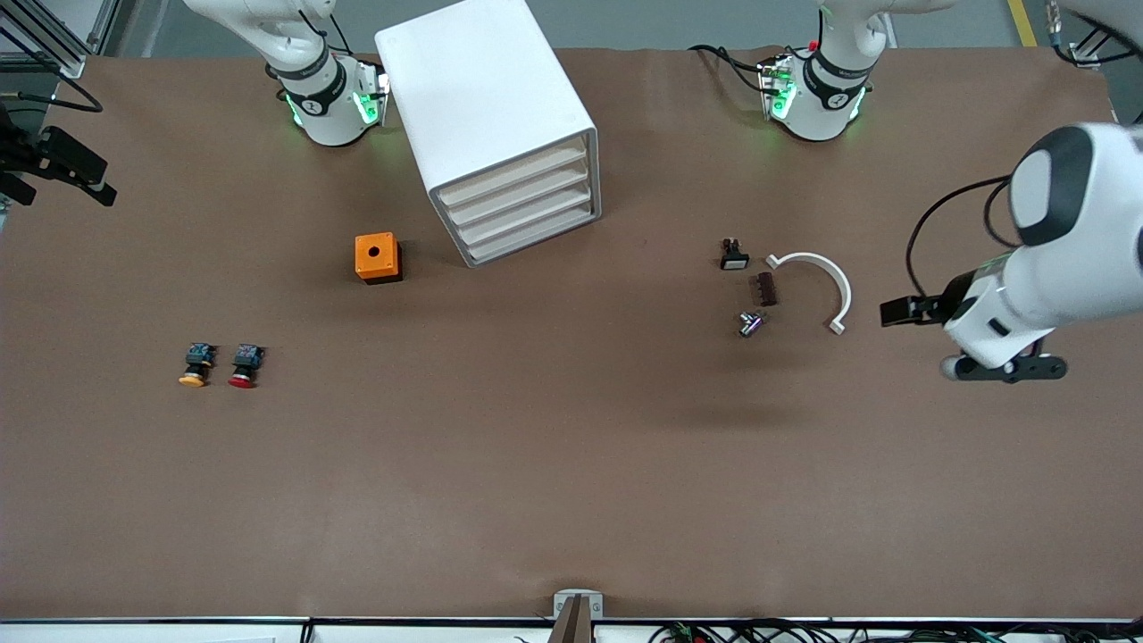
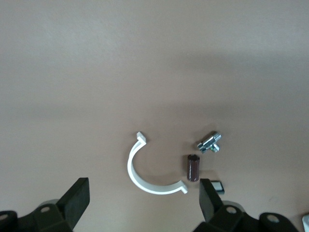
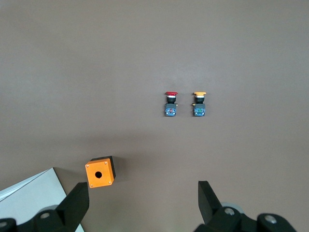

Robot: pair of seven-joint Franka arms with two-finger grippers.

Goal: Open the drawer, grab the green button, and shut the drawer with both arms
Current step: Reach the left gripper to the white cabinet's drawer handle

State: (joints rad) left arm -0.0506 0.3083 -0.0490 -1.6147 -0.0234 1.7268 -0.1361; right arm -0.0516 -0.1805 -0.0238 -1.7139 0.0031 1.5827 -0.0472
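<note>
The white cabinet (image 1: 487, 107) stands near the robots' bases, and all its drawers (image 1: 522, 210) are shut. The green-capped button is out of view. My left gripper (image 1: 900, 310) hangs open and empty over the table at the left arm's end, beside a white curved clamp (image 1: 826, 286). In the left wrist view its fingers (image 2: 77, 193) stand wide apart over the clamp (image 2: 145, 179). My right gripper (image 1: 54, 165) is open and empty at the right arm's end. In the right wrist view its fingers (image 3: 77, 198) are spread above the table.
An orange box (image 1: 378, 257) with a hole sits beside the cabinet. A yellow-capped button (image 1: 195, 364) and a red-capped button (image 1: 245, 365) lie nearer the front camera. By the clamp lie a black switch (image 1: 733, 256), a dark cylinder (image 1: 765, 288) and a silver fitting (image 1: 750, 323).
</note>
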